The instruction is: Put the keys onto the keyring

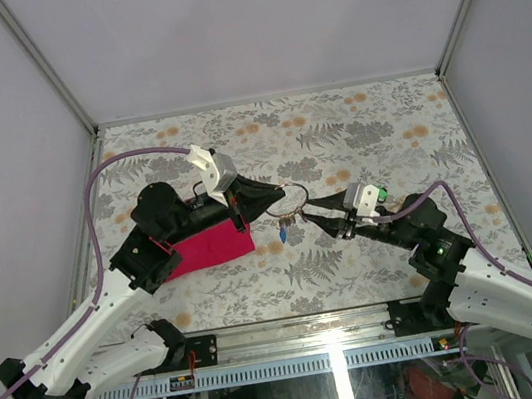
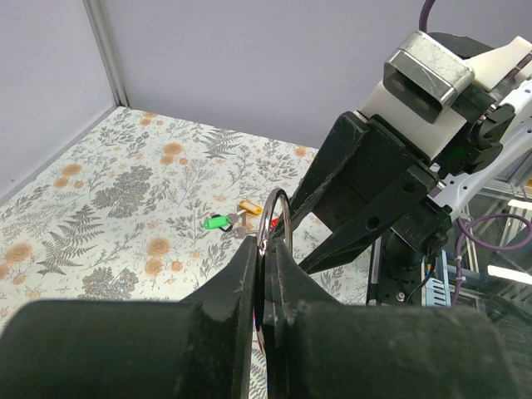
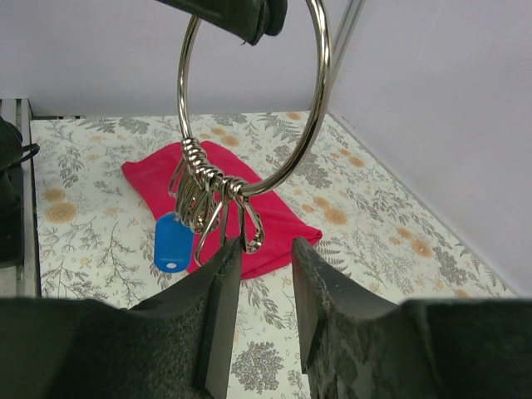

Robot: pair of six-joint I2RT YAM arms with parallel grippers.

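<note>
The keyring is a big silvery ring held upright above the table, with my left gripper shut on its top edge. Several small wire clips and a blue-tagged key hang from its lowest part. My right gripper is open just under those clips, and its left fingertip is right at one clip. Nothing sits between its fingers. A green key and a yellow key lie on the table. From above, the keyring hangs between both grippers.
A magenta cloth lies flat on the floral table under the left arm. Grey walls with metal posts close in the back and sides. The two arms meet near the table's middle.
</note>
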